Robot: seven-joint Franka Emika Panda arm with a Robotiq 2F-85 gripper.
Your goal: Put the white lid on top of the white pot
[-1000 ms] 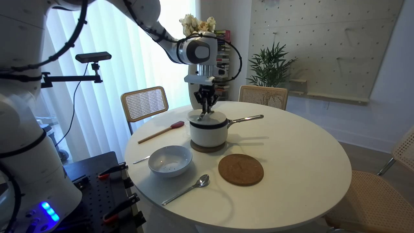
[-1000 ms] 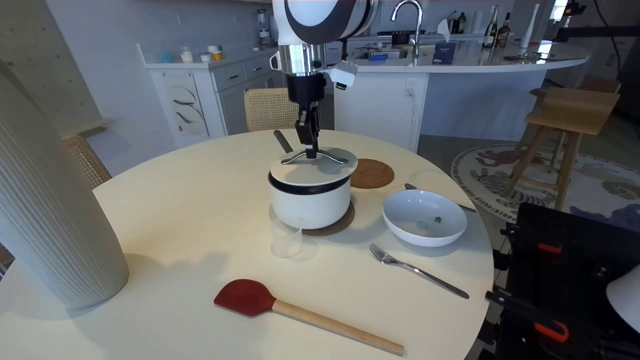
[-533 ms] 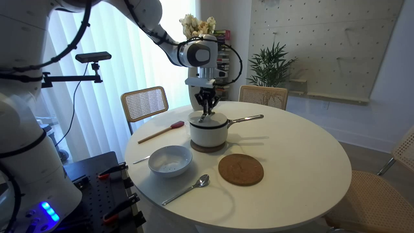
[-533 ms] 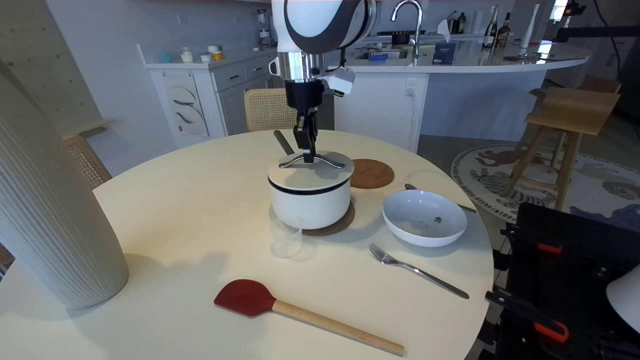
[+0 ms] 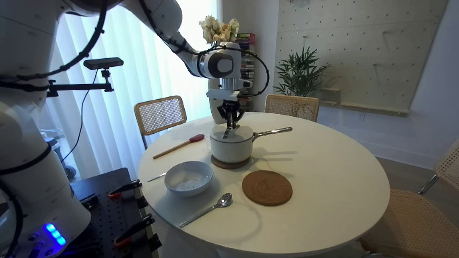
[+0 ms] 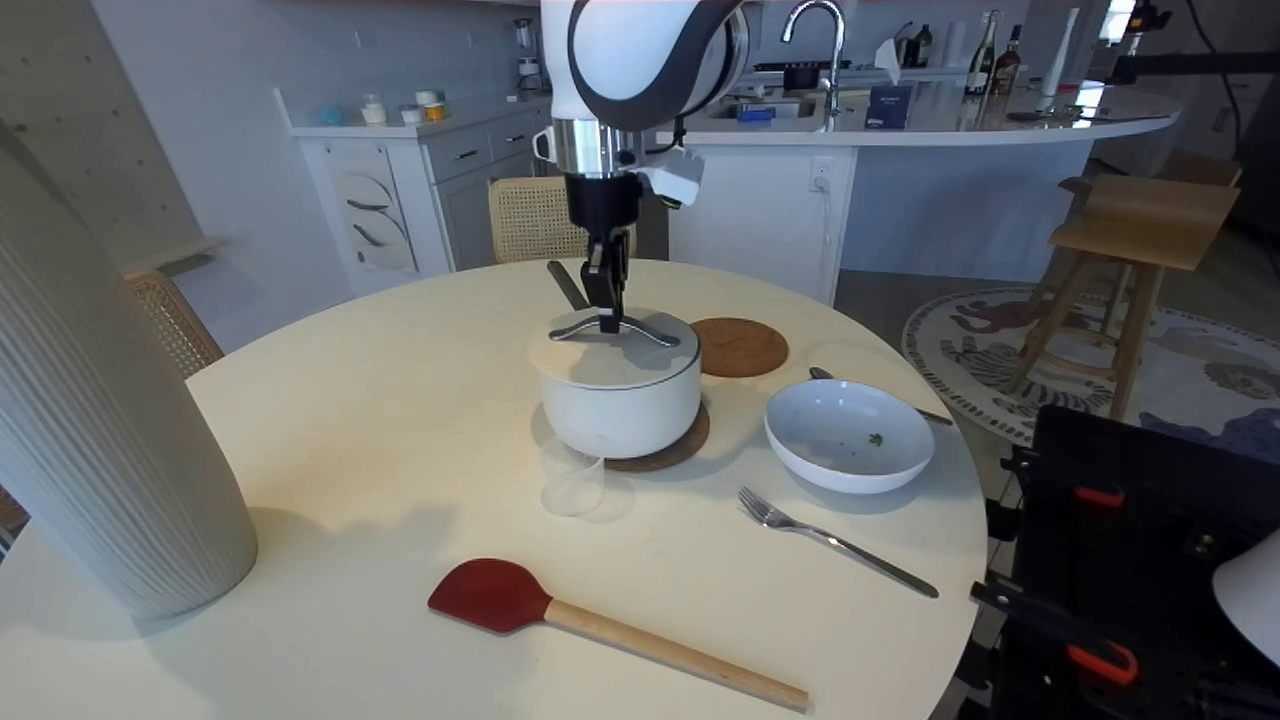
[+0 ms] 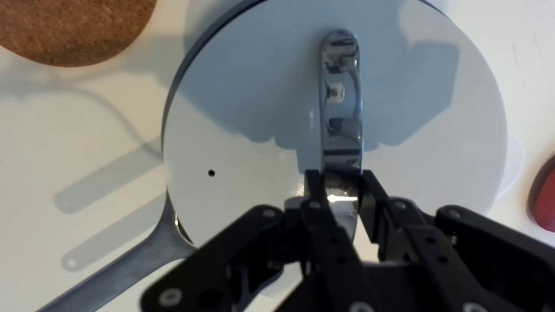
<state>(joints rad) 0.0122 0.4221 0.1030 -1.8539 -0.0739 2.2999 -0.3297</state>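
The white lid (image 5: 243, 134) lies flat on the white pot (image 5: 231, 152), with almost no dark gap between them. In an exterior view the lid (image 6: 640, 362) reaches slightly past the left side of the pot (image 6: 620, 415). In the wrist view the lid (image 7: 247, 108) leaves a thin dark strip of pot rim along its left edge. The pot's silvery handle (image 7: 130, 264) points to the lower left there. My gripper (image 7: 340, 175) is shut on the lid's silvery handle, a finger on each side. The gripper also shows in both exterior views (image 5: 233, 126) (image 6: 608, 325), above the lid's middle.
The pot stands on a cork mat (image 6: 665, 455). Another cork mat (image 5: 267, 188) lies nearby. A white bowl (image 5: 188, 179), a spoon (image 5: 208, 210), a fork (image 6: 835, 540), a red spatula (image 6: 490, 597), a clear cup (image 6: 573, 488) and a tall vase (image 6: 120, 450) stand or lie around it.
The gripper has moved down with the lid held by its handle. The dark gap between lid and pot has closed to a thin line. The pot has not moved.
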